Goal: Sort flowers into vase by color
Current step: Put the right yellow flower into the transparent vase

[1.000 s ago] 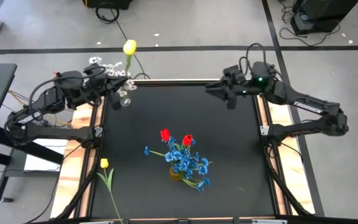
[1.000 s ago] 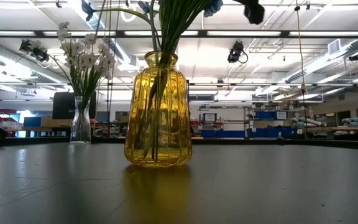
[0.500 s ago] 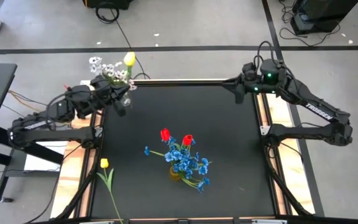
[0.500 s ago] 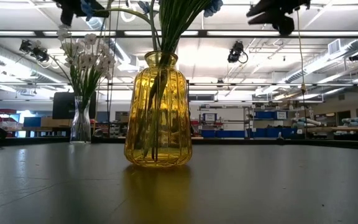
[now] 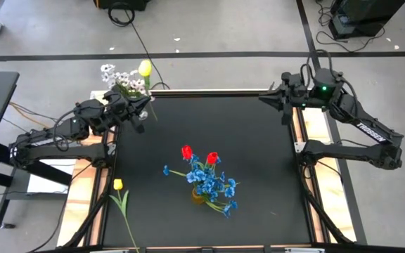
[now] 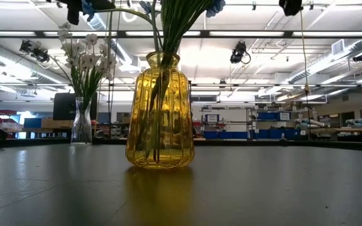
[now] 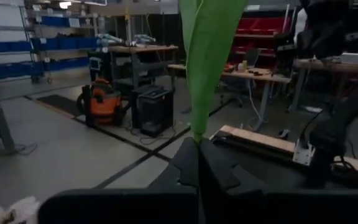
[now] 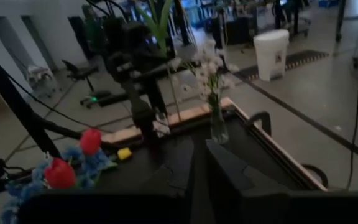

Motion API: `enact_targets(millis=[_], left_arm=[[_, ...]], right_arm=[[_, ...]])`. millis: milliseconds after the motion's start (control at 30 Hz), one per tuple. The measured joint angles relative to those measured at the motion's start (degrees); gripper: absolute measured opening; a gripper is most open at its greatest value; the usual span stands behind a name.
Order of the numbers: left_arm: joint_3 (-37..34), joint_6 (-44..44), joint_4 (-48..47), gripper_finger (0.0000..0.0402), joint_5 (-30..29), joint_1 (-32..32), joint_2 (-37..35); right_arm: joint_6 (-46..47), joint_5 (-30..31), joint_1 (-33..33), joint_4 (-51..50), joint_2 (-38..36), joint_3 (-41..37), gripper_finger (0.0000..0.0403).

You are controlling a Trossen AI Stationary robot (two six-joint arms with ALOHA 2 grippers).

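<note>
My left pincer (image 5: 138, 116) sits at the far left corner of the tabletop (image 5: 259, 183), fingers pressed together on the green stem of a yellow tulip (image 5: 145, 68), whose blossom pokes up beside the white spray (image 5: 121, 76) in the clear vase (image 6: 82, 122). My right pincer (image 5: 281, 105) hangs over the far right edge, holding nothing; its fingers stand nearly together with a thin gap between them. The amber vase (image 6: 159, 113) mid-tabletop holds blue sprays (image 5: 213, 187) and two red tulips (image 5: 187, 152). Another yellow tulip (image 5: 118, 185) lies flat at the near left edge.
</note>
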Motion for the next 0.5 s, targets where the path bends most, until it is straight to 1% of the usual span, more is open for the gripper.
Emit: enact_targets(millis=[167, 267, 433, 500], left_arm=[[0.9, 0.0, 0.0, 0.0, -1.4, 0.0, -0.4], [0.9, 0.7, -0.3, 0.0, -4.3, 0.0, -1.8], [0.9, 7.0, 0.2, 0.0, -10.2, 0.0, -7.0], [0.9, 9.1, 0.1, 0.0, -11.4, 0.0, -9.4]], right_arm=[[0.3, 0.1, 0.0, 3.0, 0.1, 0.0, 0.0046], [0.4, 0.1, 0.0, 3.7, 0.3, 0.0, 0.0047], [0.4, 0.1, 0.0, 4.2, 0.3, 0.0, 0.0048], [0.4, 0.1, 0.0, 4.4, 0.3, 0.0, 0.0048]])
